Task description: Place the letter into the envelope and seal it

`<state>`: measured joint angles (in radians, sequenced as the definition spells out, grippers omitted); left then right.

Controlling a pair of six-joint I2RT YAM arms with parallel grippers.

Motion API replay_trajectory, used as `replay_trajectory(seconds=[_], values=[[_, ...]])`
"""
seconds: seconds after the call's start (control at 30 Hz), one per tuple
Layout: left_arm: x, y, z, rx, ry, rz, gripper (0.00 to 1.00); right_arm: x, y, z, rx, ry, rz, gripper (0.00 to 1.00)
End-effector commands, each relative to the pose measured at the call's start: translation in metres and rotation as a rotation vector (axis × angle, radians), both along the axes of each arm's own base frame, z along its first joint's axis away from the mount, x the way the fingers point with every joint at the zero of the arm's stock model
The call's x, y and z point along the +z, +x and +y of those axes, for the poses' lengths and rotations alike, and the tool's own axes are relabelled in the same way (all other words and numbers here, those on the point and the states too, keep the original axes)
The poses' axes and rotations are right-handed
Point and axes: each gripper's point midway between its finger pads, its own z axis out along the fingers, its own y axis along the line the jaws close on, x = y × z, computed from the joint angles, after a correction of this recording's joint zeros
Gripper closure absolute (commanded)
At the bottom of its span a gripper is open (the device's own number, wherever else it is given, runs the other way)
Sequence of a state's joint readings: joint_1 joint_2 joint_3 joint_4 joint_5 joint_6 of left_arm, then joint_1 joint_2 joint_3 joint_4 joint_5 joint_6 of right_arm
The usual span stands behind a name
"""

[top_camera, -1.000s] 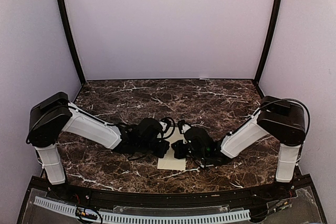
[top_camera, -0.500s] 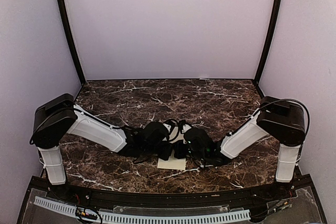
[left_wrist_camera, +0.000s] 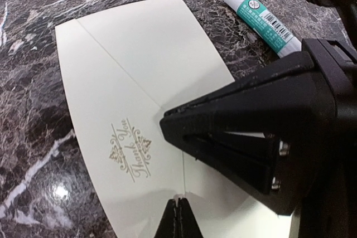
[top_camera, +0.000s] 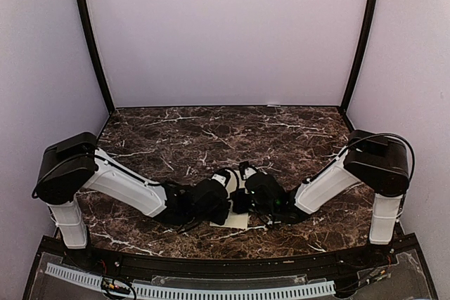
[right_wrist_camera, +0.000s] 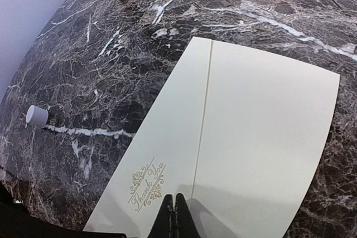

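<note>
1. The envelope [left_wrist_camera: 128, 76] lies flat on the dark marble table [top_camera: 281, 131], near the front edge at the centre. Its pointed flap is folded down and a gold "Thank You" emblem [left_wrist_camera: 131, 151] faces up.
2. You cannot tell whether the flap is stuck down. The letter shows in no view.
3. From above, the left arm [top_camera: 126, 187] and the right arm [top_camera: 323, 184] meet over the envelope and cover most of it. Only a pale strip at its near edge and part of its far end show.
4. Your left jaws are pressed together and hold nothing. Their fingertips [left_wrist_camera: 174, 218] rest on the envelope at the flap's edge. The frame cuts off the envelope's near end.
5. Your right jaws are likewise closed and empty, with fingertips [right_wrist_camera: 172, 215] on the paper just beside the emblem. In the left wrist view their black body hides part of the envelope.
6. A glue stick [left_wrist_camera: 262, 20] lies on the table near the envelope's far corner, with one end hidden.
7. A small white cap [right_wrist_camera: 37, 115] stands well apart from the envelope, too small to identify further.
</note>
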<state>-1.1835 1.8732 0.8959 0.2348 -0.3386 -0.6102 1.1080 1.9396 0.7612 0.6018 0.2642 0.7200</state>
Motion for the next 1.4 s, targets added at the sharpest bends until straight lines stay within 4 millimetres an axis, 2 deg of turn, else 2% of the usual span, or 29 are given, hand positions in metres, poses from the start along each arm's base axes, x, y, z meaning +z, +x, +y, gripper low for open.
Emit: replay_trajectory(seconds=[0.0,0.2,0.3,0.47,0.63,0.8,1.1,1.23,1.37], values=[[-0.031,-0.026,0.041,0.027,0.139,0.066,1.0,-0.05,-0.024,-0.03,0.014,-0.184,0.1,1.0],[-0.037,-0.046,0.05,0.0,0.154,0.086,1.0,-0.048,-0.024,-0.032,0.011,-0.186,0.099,1.0],[-0.033,-0.045,0.05,-0.001,0.148,0.074,1.0,-0.048,-0.026,-0.031,0.015,-0.185,0.101,1.0],[-0.027,-0.031,0.048,0.032,0.191,0.016,1.0,-0.049,-0.031,-0.031,0.026,-0.198,0.106,1.0],[-0.032,-0.021,0.065,0.083,0.238,-0.001,1.0,-0.049,-0.037,-0.035,0.039,-0.222,0.109,1.0],[-0.037,-0.008,0.092,0.152,0.296,-0.012,1.0,-0.048,-0.044,-0.033,0.067,-0.225,0.115,1.0],[-0.032,0.017,0.116,0.22,0.306,-0.022,1.0,-0.05,-0.057,-0.011,0.136,-0.203,0.129,1.0],[-0.021,0.027,0.119,0.239,0.295,-0.038,1.0,-0.048,-0.062,0.003,0.165,-0.184,0.132,1.0],[0.0,0.028,0.104,0.202,0.23,-0.043,1.0,-0.04,-0.059,0.007,0.156,-0.176,0.115,1.0]])
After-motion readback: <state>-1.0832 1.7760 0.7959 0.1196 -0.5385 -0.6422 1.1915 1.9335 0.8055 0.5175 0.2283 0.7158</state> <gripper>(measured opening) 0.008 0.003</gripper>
